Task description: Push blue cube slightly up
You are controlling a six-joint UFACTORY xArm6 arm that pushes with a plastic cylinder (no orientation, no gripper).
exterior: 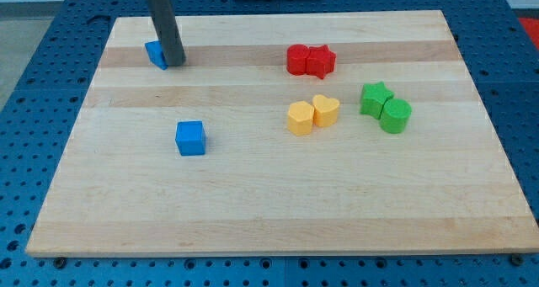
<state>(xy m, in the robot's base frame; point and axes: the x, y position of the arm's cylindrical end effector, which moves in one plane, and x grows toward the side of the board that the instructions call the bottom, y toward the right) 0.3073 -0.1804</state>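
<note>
You had the blue cube (pixel 191 139) sitting on the wooden board (pixel 269 211), in the left half and about midway between the view's top and bottom. It sat flat and alone, with nothing touching it.

My tip (pixel 174 64) was far from that cube. It was up near the view's top left, well apart from the cube and a little to its left. The dark rod (pixel 166 28) came down from the top edge and its end rested on the board. There was no hand on this arm, only the rod, so nothing was gripped or held.

Right beside my tip, on its left, was another blue block (pixel 155 53). The rod hid part of it, so you could not tell its shape. It looked like it was touching the rod.

On the right side, you had two red blocks (pixel 310 60) pressed together near the top. Below them were two yellow blocks (pixel 312 114), side by side and touching; one was shaped like a heart. Further right were two green blocks (pixel 386 108), also touching; the lower one was round.
</note>
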